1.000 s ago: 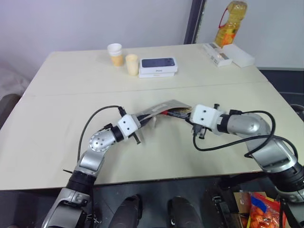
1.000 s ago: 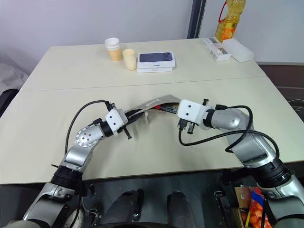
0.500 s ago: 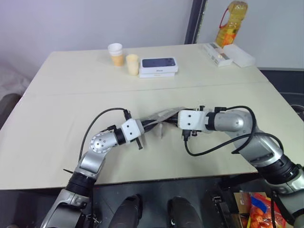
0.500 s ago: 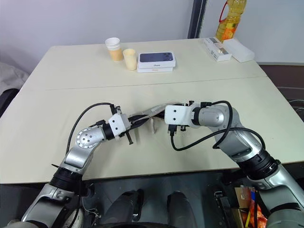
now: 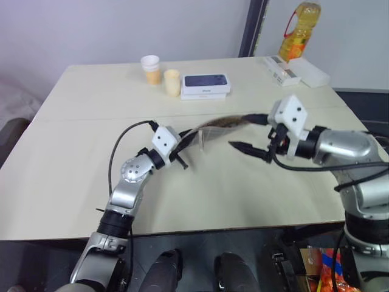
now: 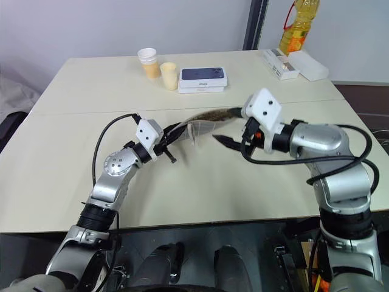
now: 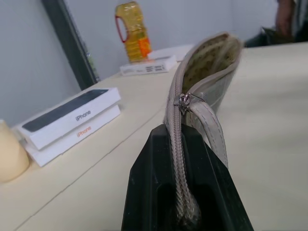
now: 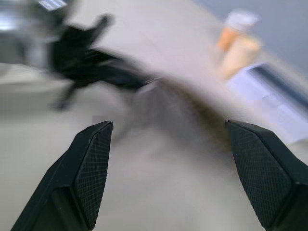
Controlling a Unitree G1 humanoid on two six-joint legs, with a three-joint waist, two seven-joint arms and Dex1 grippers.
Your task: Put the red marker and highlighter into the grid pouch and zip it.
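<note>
One grey grid pouch [image 7: 202,77] gapes open, speckled lining showing.

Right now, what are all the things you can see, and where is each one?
pouch: one, grey, lifted over the middle of the table, mouth open, one end pinched in the left tool
table: one, cream, under everything
paper cups: two, one white and orange, one cream, far side
phone boxes: two, white with dark tops, stacked beside the cups
oil bottle: one, yellow, behind the far right corner
white boxes: two, far right corner
left tool: one, black, shut on the pouch
right tool: one, black, open, empty, near the pouch's free end
</note>
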